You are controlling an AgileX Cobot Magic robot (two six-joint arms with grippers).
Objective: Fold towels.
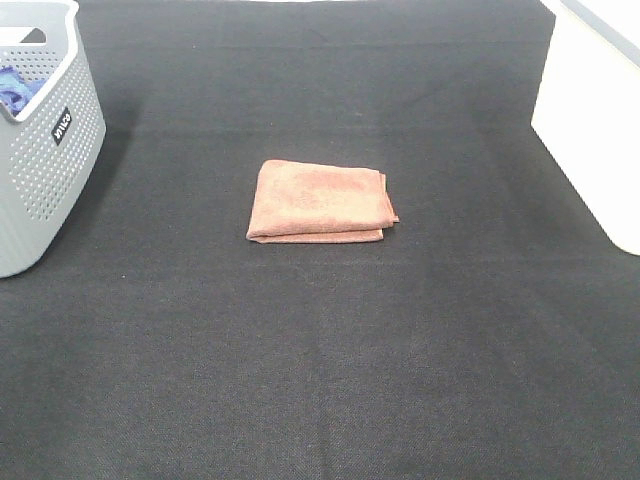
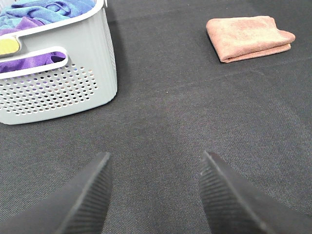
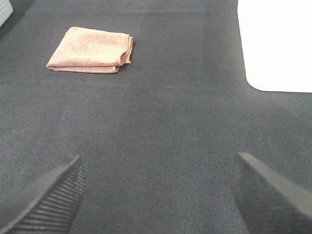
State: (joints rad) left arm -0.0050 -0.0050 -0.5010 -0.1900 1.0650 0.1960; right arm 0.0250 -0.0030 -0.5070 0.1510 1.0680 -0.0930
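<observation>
You are looking down at a dark charcoal woven table covering that fills the frame. At 10 o'clock stands a grey perforated plastic basket with a handle cut-out; it holds blue and purple cloths. At 2 o'clock sits a white box-shaped container with rounded corners. Lighting is even, casting soft shadows.

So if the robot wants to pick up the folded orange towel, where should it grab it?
Probably the right side of the towel, where the loose layered edges stack up and stick out a little. The right gripper is open and could come down from above there, pinching all the layers together. The left side looks like a rounded fold, which is harder to get under on the flat mat.
</observation>
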